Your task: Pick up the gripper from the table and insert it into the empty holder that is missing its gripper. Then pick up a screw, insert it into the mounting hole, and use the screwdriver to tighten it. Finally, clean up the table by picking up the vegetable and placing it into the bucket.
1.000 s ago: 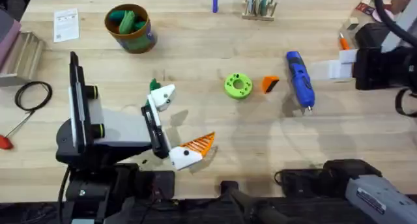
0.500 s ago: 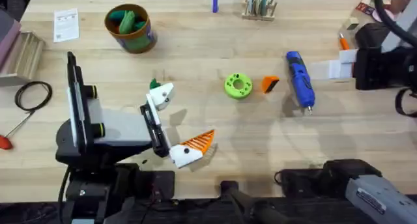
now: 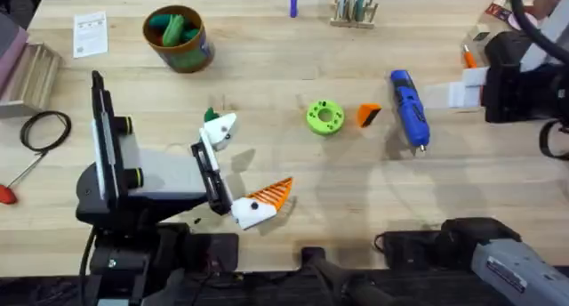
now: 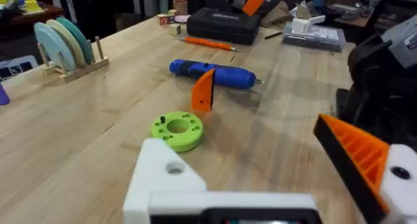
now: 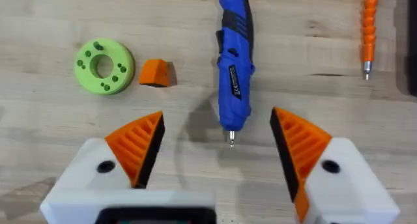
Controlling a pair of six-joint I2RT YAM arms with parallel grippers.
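Note:
The orange wedge-shaped gripper [image 3: 368, 115] [image 4: 204, 90] [image 5: 155, 72] lies on the table between a green disc and the blue screwdriver [image 3: 409, 108] [image 4: 212, 73] [image 5: 234, 61]. My left gripper [image 3: 247, 164] [image 4: 244, 142] stands open. One of its fingers is the bare white empty holder [image 3: 222, 128] [image 4: 163, 178], and the other carries an orange ribbed pad. A small dark-green vegetable [image 3: 211, 116] sits right beside the bare finger. My right gripper [image 3: 444, 94] [image 5: 218, 123] is open near the screwdriver's tip, holding nothing. The bucket [image 3: 191, 52] stands at the back left with green pieces inside.
A bright-green disc with holes [image 3: 324, 116] [image 4: 177, 131] [image 5: 104, 66] lies mid-table. A thin orange pen-like tool [image 3: 468, 55] [image 5: 369, 28] is at the right. A red-handled tool [image 3: 7, 193] and a black cable loop [image 3: 44, 128] are at the left, with a rack [image 3: 354, 8] at the back.

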